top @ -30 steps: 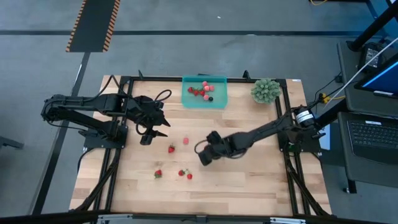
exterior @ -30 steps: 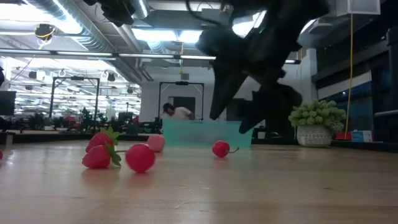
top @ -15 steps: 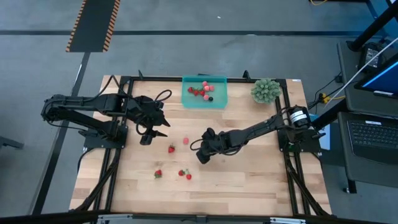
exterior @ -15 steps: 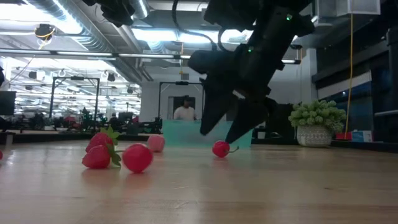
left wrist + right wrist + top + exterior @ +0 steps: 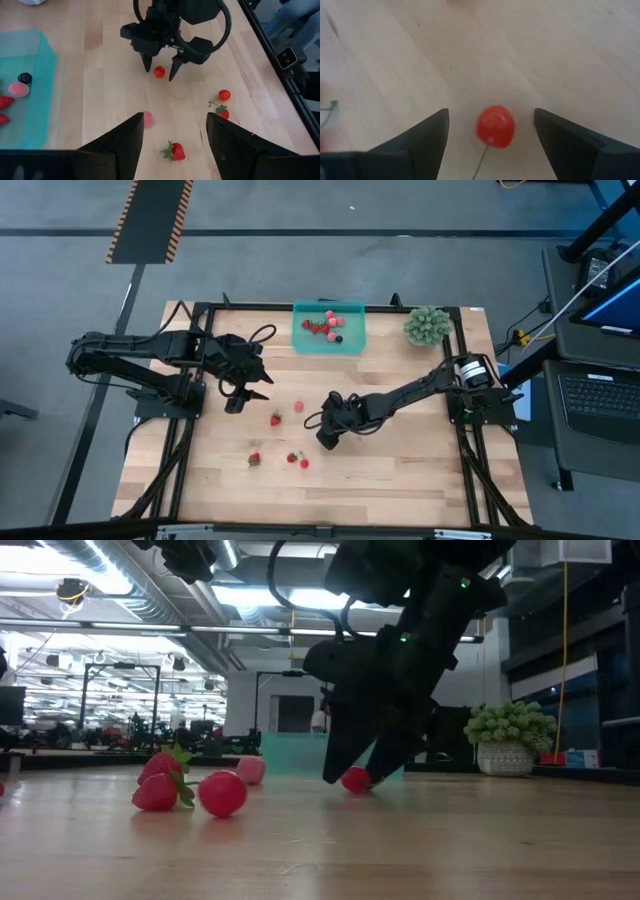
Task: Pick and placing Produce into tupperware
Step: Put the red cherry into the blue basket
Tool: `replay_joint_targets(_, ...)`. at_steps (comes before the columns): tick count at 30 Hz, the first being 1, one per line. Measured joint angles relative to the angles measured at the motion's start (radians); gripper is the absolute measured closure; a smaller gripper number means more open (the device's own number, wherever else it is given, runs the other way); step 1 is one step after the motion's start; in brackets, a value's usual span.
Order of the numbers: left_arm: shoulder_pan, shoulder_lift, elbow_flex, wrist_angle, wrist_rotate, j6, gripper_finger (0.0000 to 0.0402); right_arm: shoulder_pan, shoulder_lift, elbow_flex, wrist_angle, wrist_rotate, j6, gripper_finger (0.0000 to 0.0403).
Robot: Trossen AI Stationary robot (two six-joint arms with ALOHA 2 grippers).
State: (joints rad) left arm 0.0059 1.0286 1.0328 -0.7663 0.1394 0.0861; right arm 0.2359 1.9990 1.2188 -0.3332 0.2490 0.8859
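Right gripper (image 5: 160, 69) down on table w/ fingers spread wide, red cherry (image 5: 495, 126) sitting between them, not pinched. Left gripper (image 5: 257, 385) half open, holding nothing. Tupperware (image 5: 353, 339) at far edge.

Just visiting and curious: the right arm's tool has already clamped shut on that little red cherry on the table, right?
Not quite. The right wrist view shows the right tool open, its fingers astride the red cherry, which lies on the table ungripped.

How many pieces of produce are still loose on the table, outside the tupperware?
6. A cherry between the right gripper's open fingers; a pink piece and a strawberry mid-table; two red pieces and a single strawberry farther from the tupperware. None seems hidden.
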Motion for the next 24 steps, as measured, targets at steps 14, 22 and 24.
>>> replay_joint_targets(14, 0.000, 0.000, 0.000, -0.003, 0.000, -0.005, 0.0194, 0.000, 0.010, 0.001, -0.013, 0.007, 0.015, 0.0198)
replay_joint_targets(22, 0.000, 0.000, 0.000, -0.003, 0.000, -0.005, 0.0194, -0.001, 0.011, 0.000, -0.009, 0.002, 0.027, 0.0242)
replay_joint_targets(24, 0.000, 0.000, 0.000, -0.003, 0.000, -0.005, 0.0194, -0.001, 0.012, -0.001, -0.008, 0.001, 0.028, 0.0249)
